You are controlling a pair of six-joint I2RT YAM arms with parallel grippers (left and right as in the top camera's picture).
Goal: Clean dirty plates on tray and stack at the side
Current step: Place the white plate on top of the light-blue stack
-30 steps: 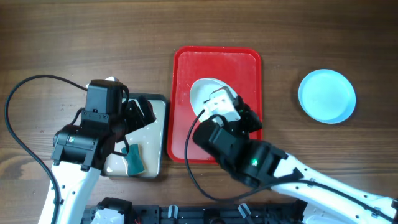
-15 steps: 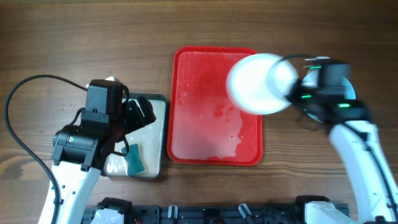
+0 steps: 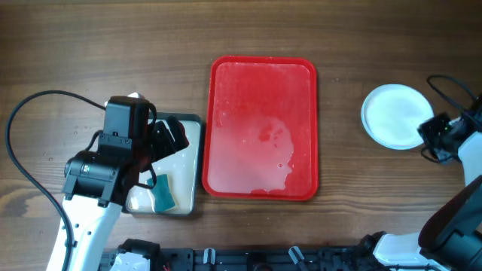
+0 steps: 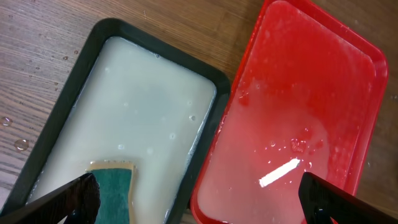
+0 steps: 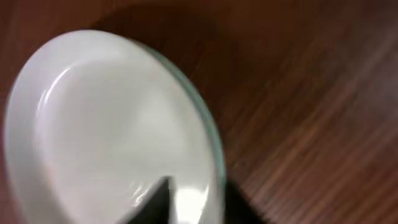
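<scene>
You are stacking: the red tray (image 3: 301, 75) holds no plates, and the white plate (image 3: 392, 114) lies right of it. Your right gripper (image 3: 437, 135) sits at its rim, too blurry to tell if it grips. Your left gripper (image 4: 202, 198) is wide open and empty. Next, back off gently.

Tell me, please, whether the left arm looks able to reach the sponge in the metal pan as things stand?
Probably yes. The left gripper hangs open above the metal pan, and the green sponge lies uncovered inside it, close beside one fingertip. Nothing seems to block the way down.
</scene>
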